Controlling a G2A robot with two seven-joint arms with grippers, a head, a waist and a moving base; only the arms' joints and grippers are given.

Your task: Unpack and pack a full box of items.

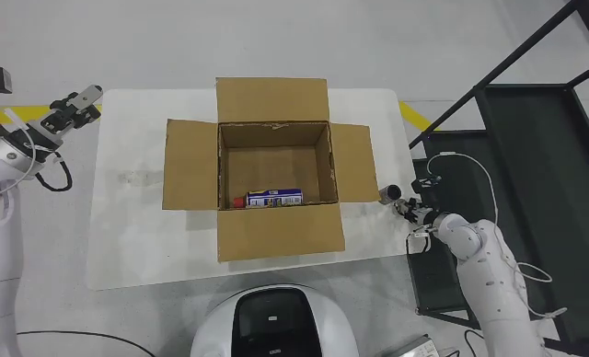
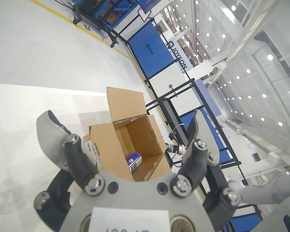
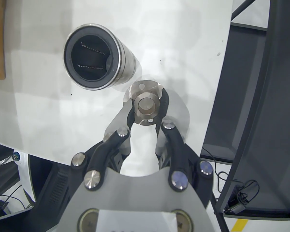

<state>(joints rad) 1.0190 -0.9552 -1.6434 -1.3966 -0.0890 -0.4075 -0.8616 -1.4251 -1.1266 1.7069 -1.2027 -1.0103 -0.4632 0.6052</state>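
The right gripper (image 3: 147,107) fingers clamp a small flanged steel bushing (image 3: 142,89) over the white table (image 3: 62,121). In the top view, the open brown cardboard box (image 1: 272,237) lies near at 9 o'clock. A hollow steel cylinder (image 3: 99,56) stands just beside at 10 o'clock. The left gripper (image 2: 123,119) is spread wide, well apart.

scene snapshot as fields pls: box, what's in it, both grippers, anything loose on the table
box: cardboard box, flaps open, mid table
in box: one blue can lying on its side by the wall nearest the robot
left gripper: open, empty, by the table's far left corner
right gripper: shut on a flanged metal part, at the table's right edge
loose: hollow metal cylinder standing upright on the table beside the right gripper, outside the box
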